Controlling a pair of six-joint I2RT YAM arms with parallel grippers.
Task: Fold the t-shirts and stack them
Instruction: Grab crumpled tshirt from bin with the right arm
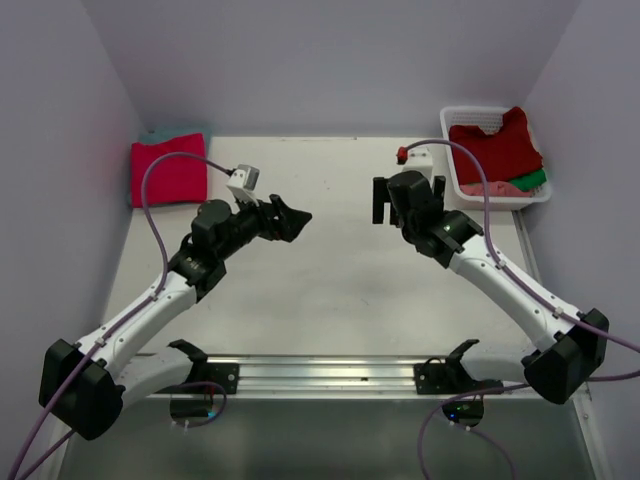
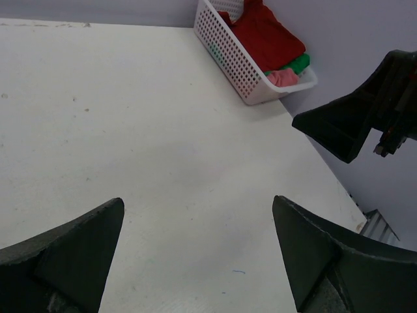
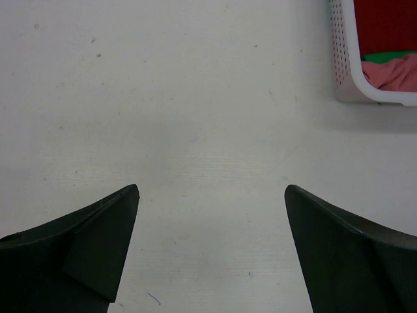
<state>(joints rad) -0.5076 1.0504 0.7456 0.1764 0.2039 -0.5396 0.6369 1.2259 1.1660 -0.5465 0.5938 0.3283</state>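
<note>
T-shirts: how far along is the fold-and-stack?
Done: the magenta-pink t-shirt lies folded on the teal t-shirt at the far-left corner. In hand: nothing; the left arm's fingers and the right arm's fingers are open and empty above the table. Left: the dark red t-shirt, green t-shirt and salmon-pink t-shirt lie heaped in the white lattice basket.

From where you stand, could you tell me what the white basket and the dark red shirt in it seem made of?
The white lattice basket looks like rigid moulded plastic, smooth, faintly glossy: regular holes, crisp rim. The dark red t-shirt looks like soft matte cloth, probably knit: it slumps and creases.
</note>
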